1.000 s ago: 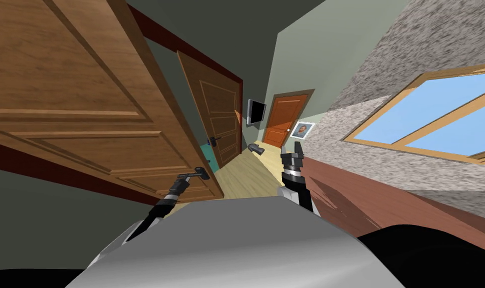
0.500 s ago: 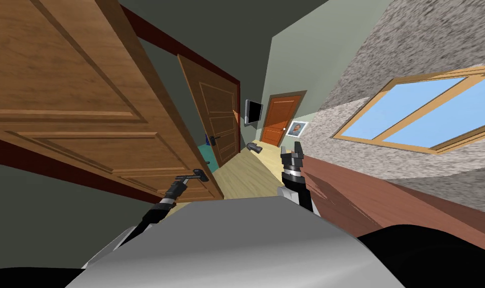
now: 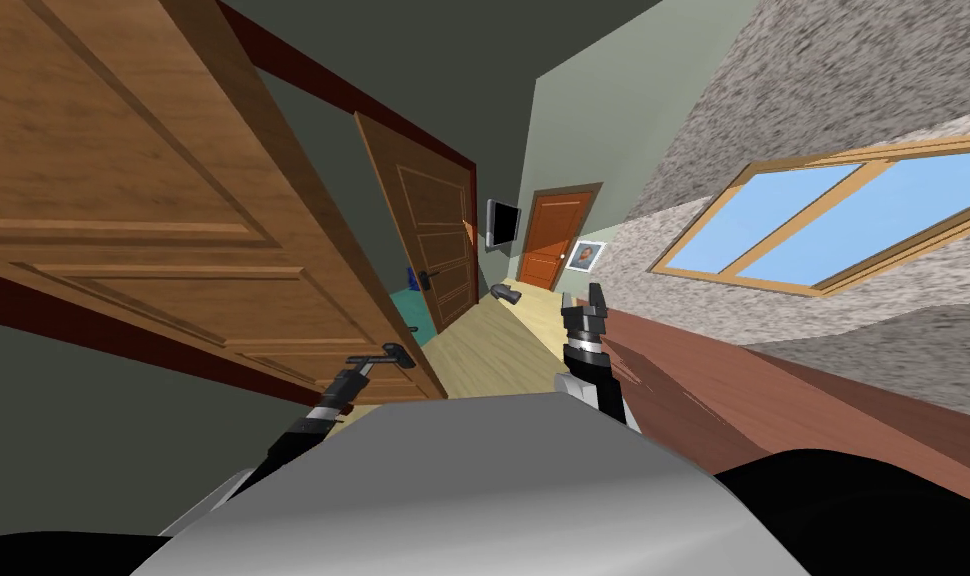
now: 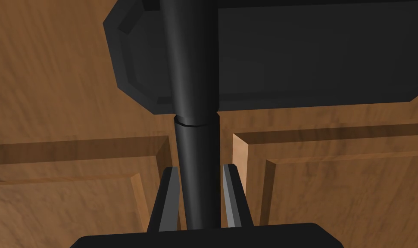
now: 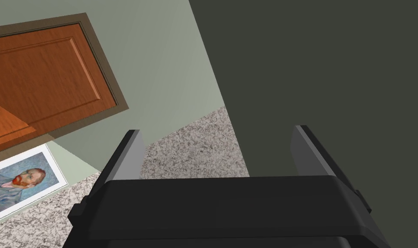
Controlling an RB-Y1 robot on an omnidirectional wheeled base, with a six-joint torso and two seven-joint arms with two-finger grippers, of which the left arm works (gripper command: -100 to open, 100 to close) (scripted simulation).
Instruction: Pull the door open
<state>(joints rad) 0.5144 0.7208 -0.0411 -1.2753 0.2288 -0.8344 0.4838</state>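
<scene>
A brown panelled door stands close on my left, swung partly out from its dark red frame. Its black lever handle sits near the door's free edge. My left gripper is shut on that lever. In the left wrist view the lever runs between the two fingers, which press its sides, and the black backplate lies beyond on the brown door. My right gripper is held up in the hallway, open and with nothing in it.
A hallway with a light wood floor runs ahead. A second brown door stands ajar further on, and an orange door closes the far end. A dark object lies on the floor. The reddish-brown right wall is close.
My head view has turned a little, so the window and far door have slid left. The left gripper, still on the lever, has moved slightly left and nearer with the door's edge.
</scene>
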